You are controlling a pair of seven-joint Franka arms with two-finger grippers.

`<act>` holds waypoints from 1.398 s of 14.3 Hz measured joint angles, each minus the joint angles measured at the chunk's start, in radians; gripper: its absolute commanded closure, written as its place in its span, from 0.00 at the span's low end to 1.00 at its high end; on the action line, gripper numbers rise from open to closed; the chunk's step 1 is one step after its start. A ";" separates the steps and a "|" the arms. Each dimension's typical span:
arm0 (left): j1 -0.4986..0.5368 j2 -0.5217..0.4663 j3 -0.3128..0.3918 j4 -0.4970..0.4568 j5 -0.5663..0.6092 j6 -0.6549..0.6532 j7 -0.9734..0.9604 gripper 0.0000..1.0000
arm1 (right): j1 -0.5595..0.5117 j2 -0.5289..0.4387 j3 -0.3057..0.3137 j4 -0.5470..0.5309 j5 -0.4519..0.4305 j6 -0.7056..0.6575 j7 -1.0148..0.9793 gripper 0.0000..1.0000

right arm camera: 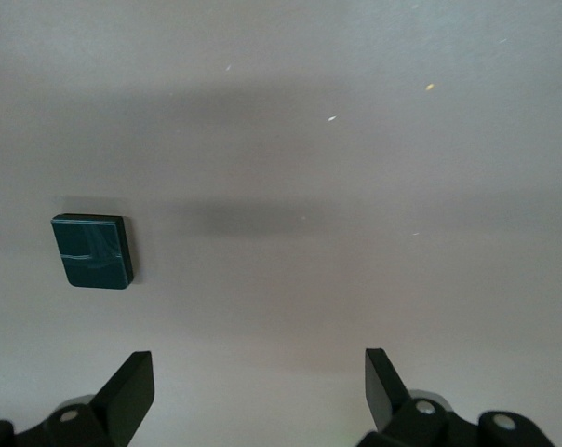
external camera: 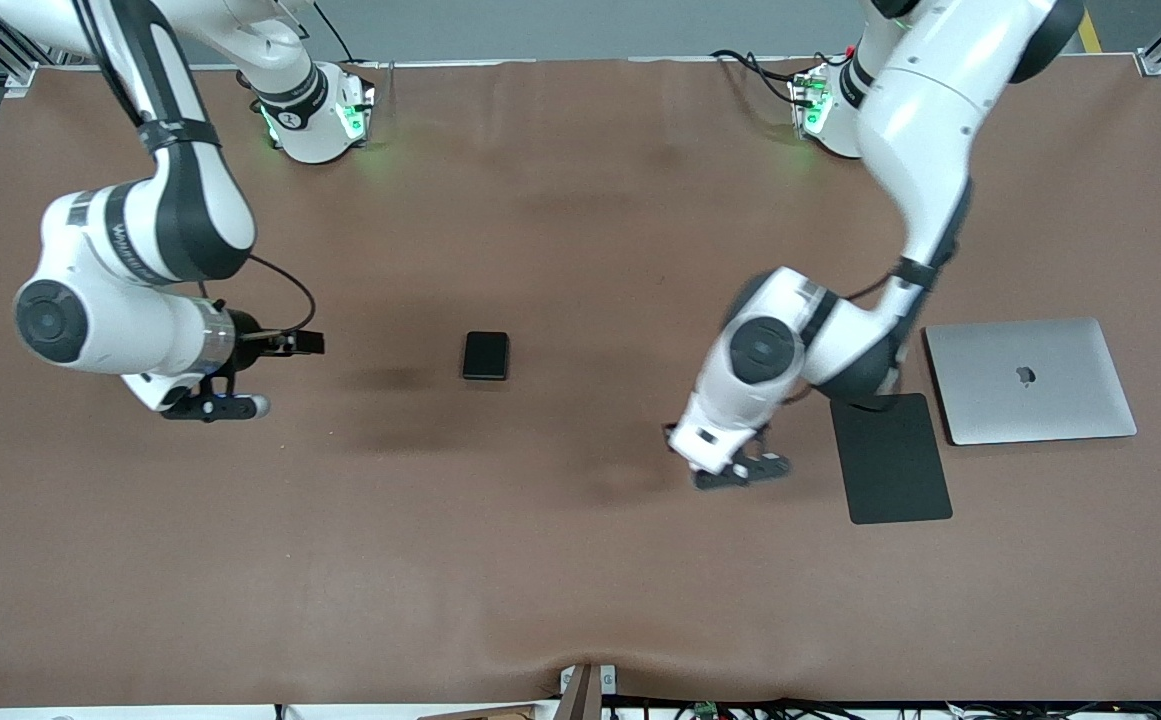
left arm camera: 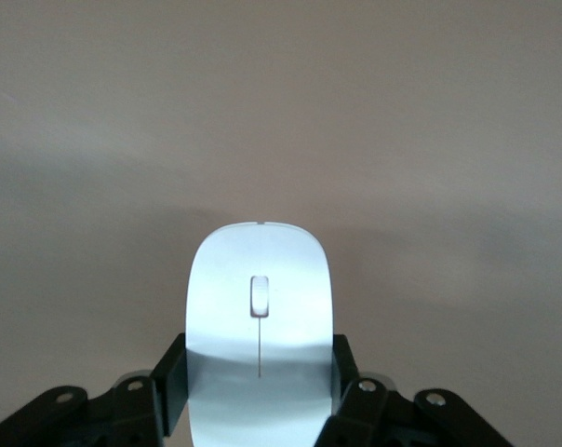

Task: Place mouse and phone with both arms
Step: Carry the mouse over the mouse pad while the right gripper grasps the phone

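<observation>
Brown table (external camera: 580,560): mouse (left arm camera: 260,317) in left tool (left arm camera: 260,396).

Apple logo on the silver laptop (external camera: 1030,380) lid.

The small white oval plastic mouse (left arm camera: 260,326), a thin grey line running down its top, is sitting clamped between the left pincer's (left arm camera: 260,386) fingers above the bench. The glossy black rounded-corner phone (external camera: 486,355) is lying flat mid-bench.
</observation>
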 measured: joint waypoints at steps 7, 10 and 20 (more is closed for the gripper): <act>0.268 0.000 -0.004 -0.019 0.000 -0.044 0.357 0.73 | 0.198 0.001 0.003 -0.143 0.004 0.276 0.173 0.00; 0.302 0.002 -0.003 -0.033 0.000 -0.047 0.394 0.72 | 0.267 0.041 0.004 -0.173 0.004 0.379 0.235 0.00; 0.360 0.023 0.001 -0.101 0.000 -0.047 0.459 0.70 | 0.381 0.238 0.005 -0.217 0.025 0.721 0.270 0.00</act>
